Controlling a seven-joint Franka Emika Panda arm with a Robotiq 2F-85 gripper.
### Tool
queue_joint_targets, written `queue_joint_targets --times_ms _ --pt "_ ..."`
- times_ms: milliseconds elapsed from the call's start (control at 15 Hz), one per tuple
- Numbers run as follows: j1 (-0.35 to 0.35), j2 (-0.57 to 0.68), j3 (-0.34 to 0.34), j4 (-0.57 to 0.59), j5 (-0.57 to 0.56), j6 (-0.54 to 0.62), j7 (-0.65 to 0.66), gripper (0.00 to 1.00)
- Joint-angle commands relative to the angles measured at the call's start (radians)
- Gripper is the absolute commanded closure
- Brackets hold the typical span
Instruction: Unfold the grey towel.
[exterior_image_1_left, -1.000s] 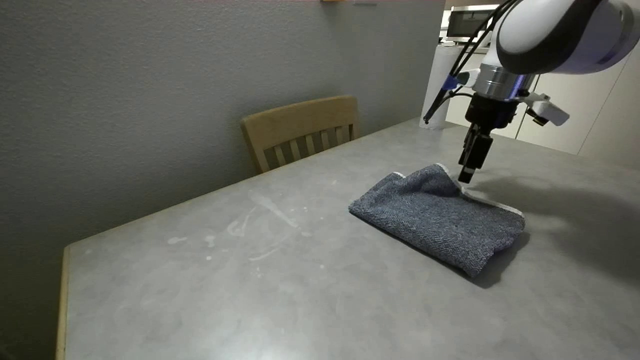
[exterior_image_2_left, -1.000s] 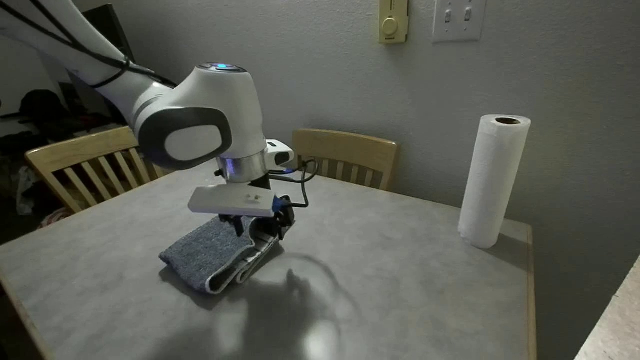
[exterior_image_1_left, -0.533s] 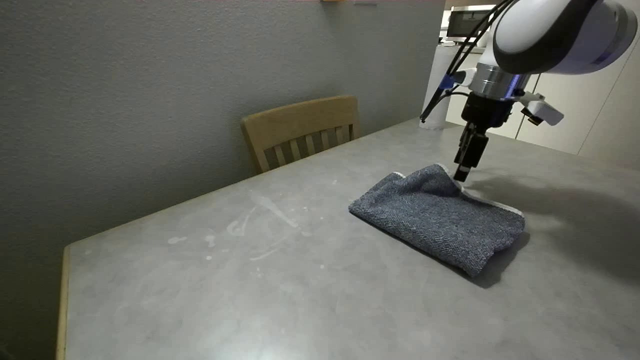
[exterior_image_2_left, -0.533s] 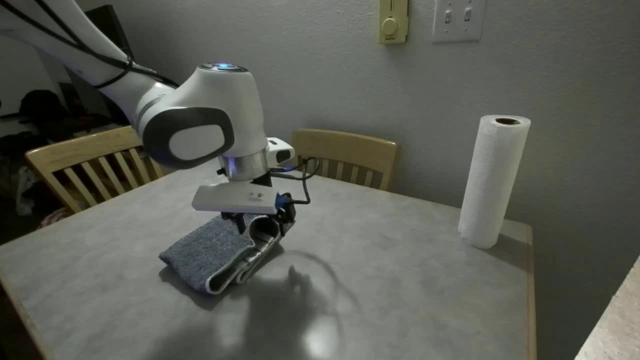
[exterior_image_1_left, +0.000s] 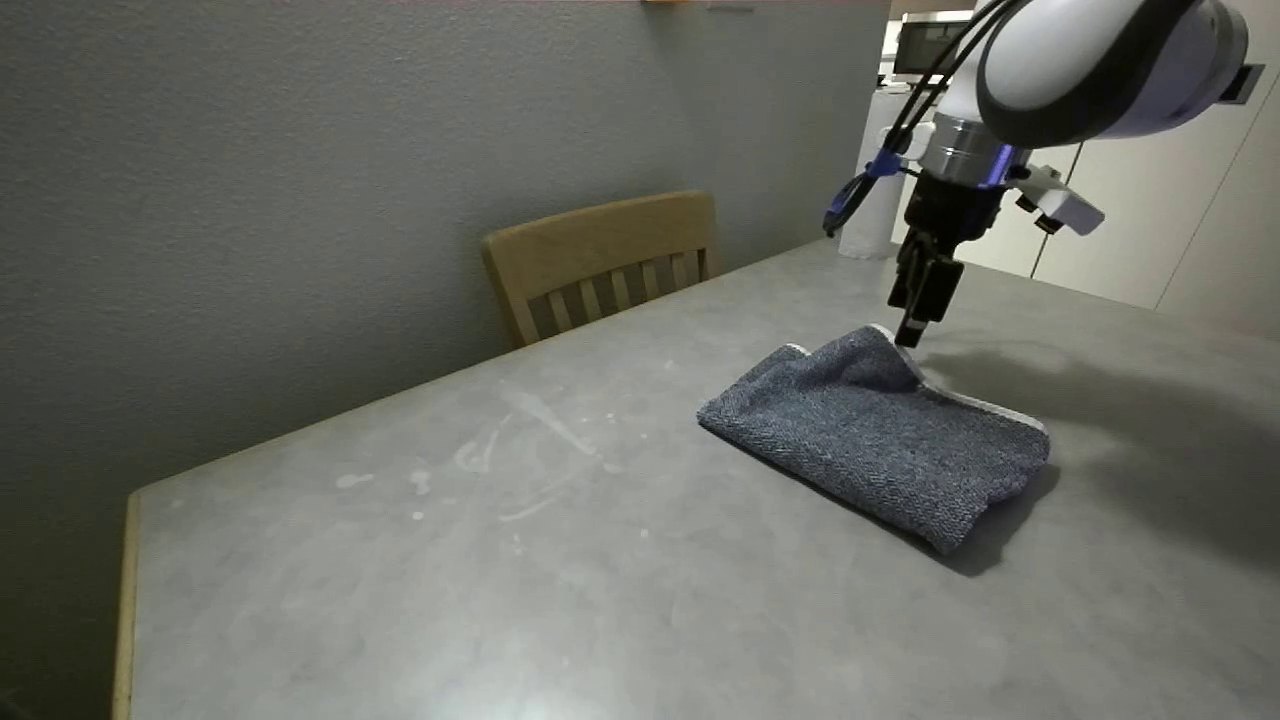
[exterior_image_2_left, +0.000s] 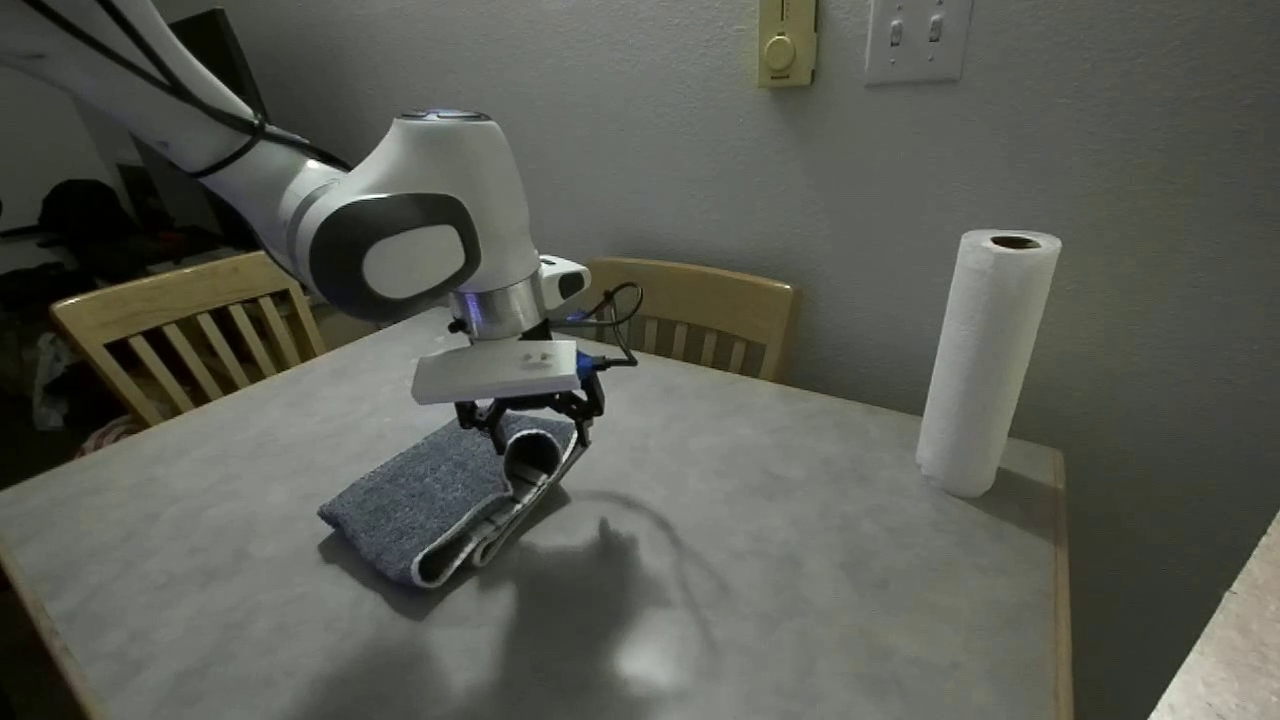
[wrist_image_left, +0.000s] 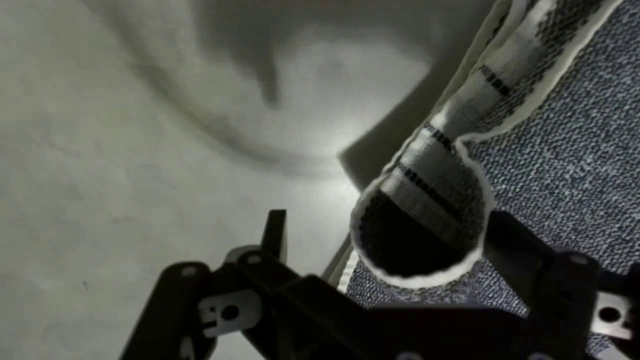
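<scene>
Jaws wide apart across the grey towel's (exterior_image_2_left: 410, 505) raised loop (wrist_image_left: 422, 225), nothing held

In an exterior view: gripper (exterior_image_1_left: 904, 322) by the towel's hump (exterior_image_1_left: 862, 350), on its hemmed side. Cloth sits folded on the table (exterior_image_1_left: 450, 610), below the fingertips (exterior_image_1_left: 908, 334) and camera-ward of them. Contact unclear.

In an exterior view: gripper (exterior_image_2_left: 543, 442) at one end of the towel, pointing down. Long axis seems to follow the hem, out from under the hand toward the lower left.

Wrist view: fingers (wrist_image_left: 274, 232) straddle the loop: one past it, over the table; the other right beside it, over the plain face. Rest of the cloth runs to the upper right of the hand. Tip depth unclear.

My read: next is a pinch on the loop. Lineup looks OK, depth decides. Too deep could grab several layers.
</scene>
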Motion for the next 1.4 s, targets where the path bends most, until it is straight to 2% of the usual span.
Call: queue_joint_targets --times_ms 0,667,933,1133,1333 --pt "-0.058 0.064 0.065 0.073 0.011 0.031 -0.093 0.0" --pt "-0.217 0.182 0.23 0.179 0.134 0.057 -0.329 0.0" --pt "-0.288 0.212 0.301 0.208 0.236 -0.01 -0.427 0.0" --pt "-0.297 0.196 0.299 0.21 0.286 -0.113 -0.434 0.0" --pt "-0.264 0.155 0.242 0.212 0.306 -0.27 -0.374 0.0"
